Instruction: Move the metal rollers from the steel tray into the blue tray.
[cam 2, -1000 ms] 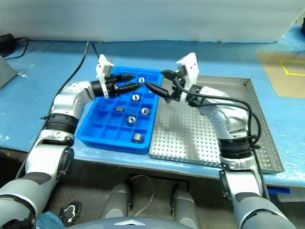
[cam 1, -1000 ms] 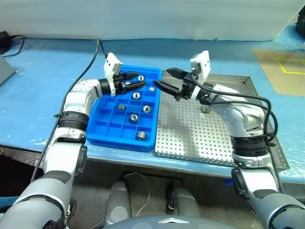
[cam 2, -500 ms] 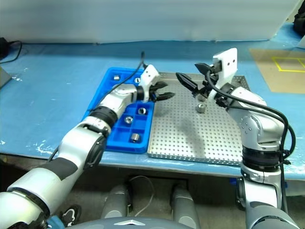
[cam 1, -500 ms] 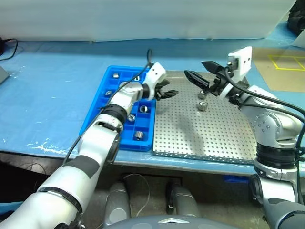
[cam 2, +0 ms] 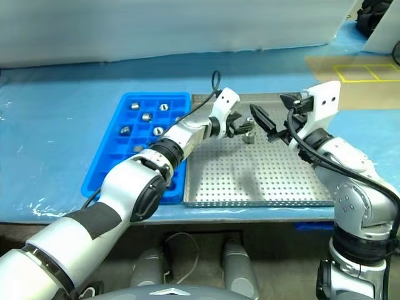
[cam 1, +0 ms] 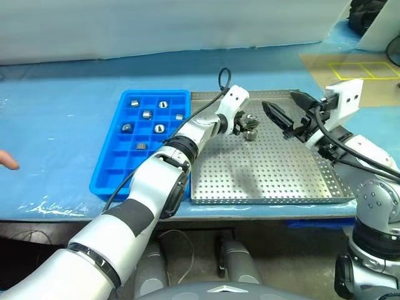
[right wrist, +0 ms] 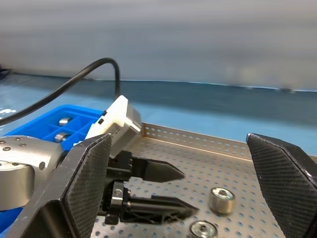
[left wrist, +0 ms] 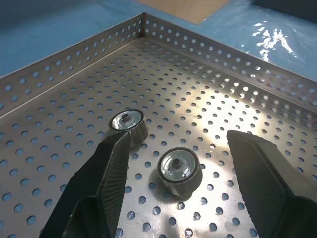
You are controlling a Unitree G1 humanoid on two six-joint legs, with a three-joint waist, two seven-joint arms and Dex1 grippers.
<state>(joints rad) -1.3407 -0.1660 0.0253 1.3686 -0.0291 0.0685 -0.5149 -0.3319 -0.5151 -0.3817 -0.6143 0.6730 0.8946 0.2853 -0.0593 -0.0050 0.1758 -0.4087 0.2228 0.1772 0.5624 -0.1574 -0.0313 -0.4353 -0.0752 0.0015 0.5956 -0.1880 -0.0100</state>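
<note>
left pincer (left wrist: pixel 173 163) open, straddling roller (left wrist: pixel 179 169)

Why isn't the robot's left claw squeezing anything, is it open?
Open. The left gripper has its two black fingers spread apart, with one metal roller sitting untouched between them.

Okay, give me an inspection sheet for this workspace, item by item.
Surface: blue table covering.
Job's things: two metal rollers in the steel tray; at least seven in the blue tray.
Clutter: nothing seen.
Grippers: left gripper open around one roller, not touching; right gripper open, empty, above the steel tray.
Cables: black cable at the left wrist.
Surroundings: yellow marking on a brown board; a person's fingertip at the table's left edge.
</note>
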